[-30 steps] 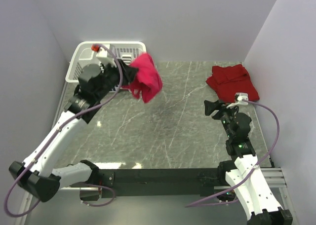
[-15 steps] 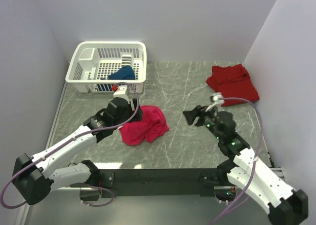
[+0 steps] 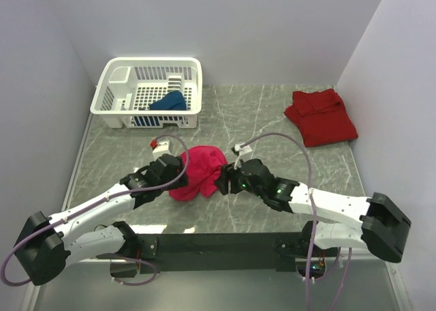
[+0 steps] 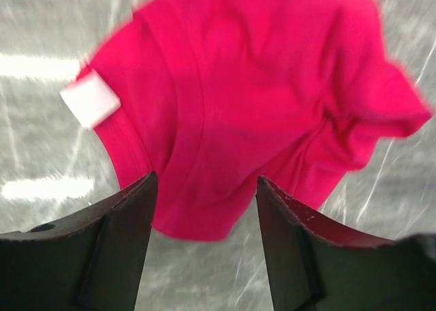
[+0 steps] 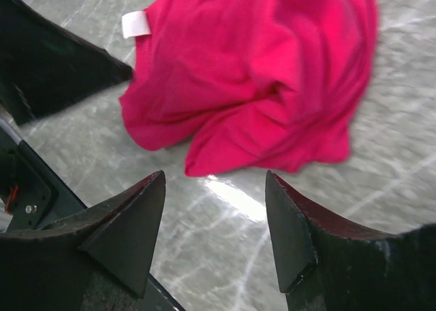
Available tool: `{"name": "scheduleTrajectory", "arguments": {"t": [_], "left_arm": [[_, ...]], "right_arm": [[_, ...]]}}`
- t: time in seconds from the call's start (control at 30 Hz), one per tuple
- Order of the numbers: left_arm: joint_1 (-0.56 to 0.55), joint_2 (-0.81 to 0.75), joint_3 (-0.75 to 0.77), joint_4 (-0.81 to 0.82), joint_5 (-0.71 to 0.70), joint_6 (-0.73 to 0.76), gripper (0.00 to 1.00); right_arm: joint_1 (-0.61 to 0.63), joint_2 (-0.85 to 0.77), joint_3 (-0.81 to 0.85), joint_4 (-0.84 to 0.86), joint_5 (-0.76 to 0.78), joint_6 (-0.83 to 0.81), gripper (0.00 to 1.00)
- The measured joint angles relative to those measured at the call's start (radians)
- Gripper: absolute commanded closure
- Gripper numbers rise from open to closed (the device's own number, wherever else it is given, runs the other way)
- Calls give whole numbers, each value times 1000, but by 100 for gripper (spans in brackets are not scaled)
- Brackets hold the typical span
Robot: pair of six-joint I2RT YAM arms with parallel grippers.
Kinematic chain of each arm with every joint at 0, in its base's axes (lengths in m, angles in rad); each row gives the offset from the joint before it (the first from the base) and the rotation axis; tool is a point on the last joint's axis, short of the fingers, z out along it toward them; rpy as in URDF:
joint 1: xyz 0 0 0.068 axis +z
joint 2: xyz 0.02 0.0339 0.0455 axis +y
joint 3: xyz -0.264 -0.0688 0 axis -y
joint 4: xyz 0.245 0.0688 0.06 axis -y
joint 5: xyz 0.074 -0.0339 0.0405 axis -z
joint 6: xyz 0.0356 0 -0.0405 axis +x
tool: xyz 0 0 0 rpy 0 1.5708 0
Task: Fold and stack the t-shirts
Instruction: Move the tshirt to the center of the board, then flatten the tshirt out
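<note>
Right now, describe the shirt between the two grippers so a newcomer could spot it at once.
On the grey table, look near the middle front, between the left gripper and right gripper. A crumpled magenta shirt lies there, white label showing. The red shirt at far right is darker; the blue shirt sits in the basket.

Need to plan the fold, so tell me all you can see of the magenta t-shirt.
The magenta t-shirt is soft, plain bright pinkish-red cloth, lying crumpled in a loose heap on the grey marbled table, near its front middle. A white label shows at one edge. The left end effector and right end effector flank it, both open, neither closed on it.
</note>
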Motion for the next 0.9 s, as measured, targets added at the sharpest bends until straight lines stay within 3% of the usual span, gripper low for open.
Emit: {"name": "scheduleTrajectory", "arguments": {"t": [0.37, 0.57, 0.77, 0.9], "left_arm": [[-45, 19, -76, 18, 74, -85, 30], [-53, 76, -119, 91, 140, -101, 34], [-56, 133, -145, 178, 205, -109, 45], [-56, 139, -154, 199, 207, -109, 59]], "right_arm": [[41, 230, 101, 14, 42, 66, 37], [41, 340, 156, -11, 76, 89, 41], [41, 435, 201, -15, 93, 104, 53], [40, 473, 201, -12, 100, 113, 81]]}}
